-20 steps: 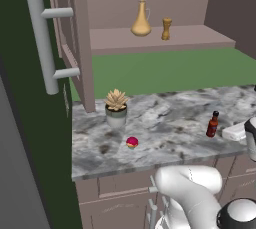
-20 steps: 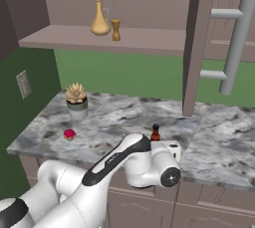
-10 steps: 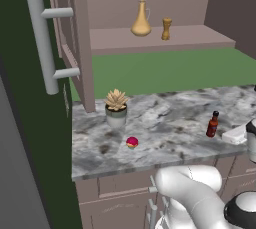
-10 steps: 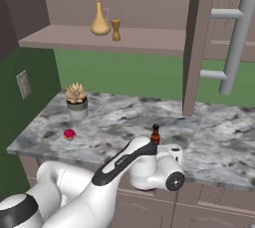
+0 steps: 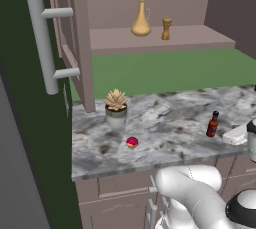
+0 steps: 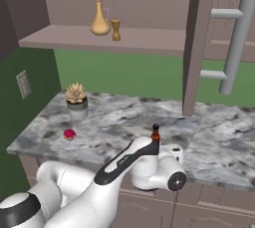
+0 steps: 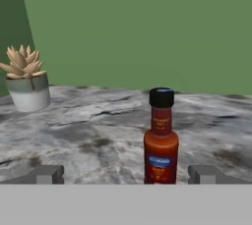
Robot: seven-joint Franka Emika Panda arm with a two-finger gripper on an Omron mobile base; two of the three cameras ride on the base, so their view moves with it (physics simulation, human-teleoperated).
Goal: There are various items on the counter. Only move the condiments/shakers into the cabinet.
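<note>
Gripper [image 7: 125,175] spread wide, empty | red sauce bottle [image 7: 160,145] at twelve o'clock between my tips | step: reaching | next: advance, clamp, lift toward cabinet [image 5: 150,40]

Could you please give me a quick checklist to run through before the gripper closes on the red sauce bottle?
1. Gripper open: ok, fingertips stand wide apart.
2. Red sauce bottle between the fingertips: ok, slightly off-centre.
3. Bottle upright on the counter: ok.
4. Potted succulent out of the way: ok, far off to the side.
5. Fingertips deep enough around the bottle: cannot tell.
6. Free cabinet shelf beside tan flask bottle and wooden shaker: ok.
</note>
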